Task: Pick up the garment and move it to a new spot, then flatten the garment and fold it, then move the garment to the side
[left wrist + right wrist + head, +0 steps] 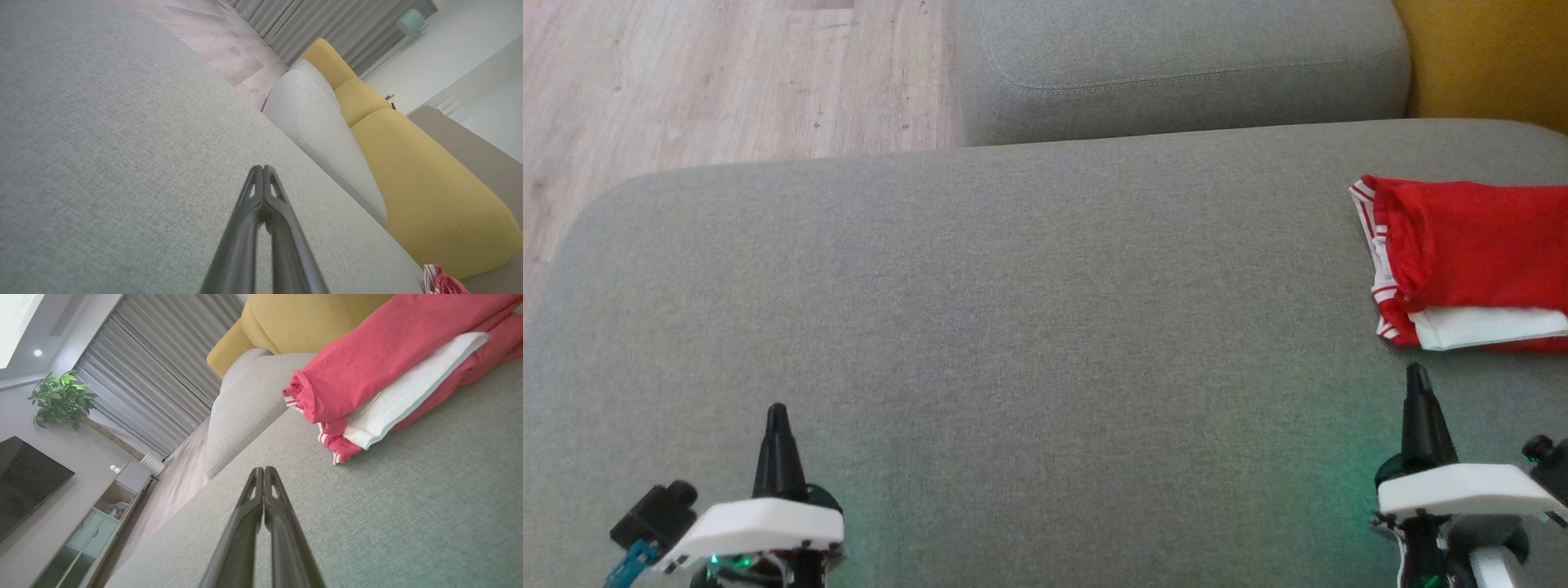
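Red garment [1474, 245] lies folded on the sofa [1013, 286], just beyond the right gripper [1419, 376], well apart from the left gripper [777, 412]. Both sets of jaws are closed and empty.

You can't see the whole red garment [1478, 245]: the head view's right edge cuts it off, and the left wrist view catches just a corner.

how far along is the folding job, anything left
Looks nearly finished: the red garment lies folded at the right side of the grey sofa seat. Nothing is in hand; left claw and right claw are shut and empty. Seemingly nothing left.
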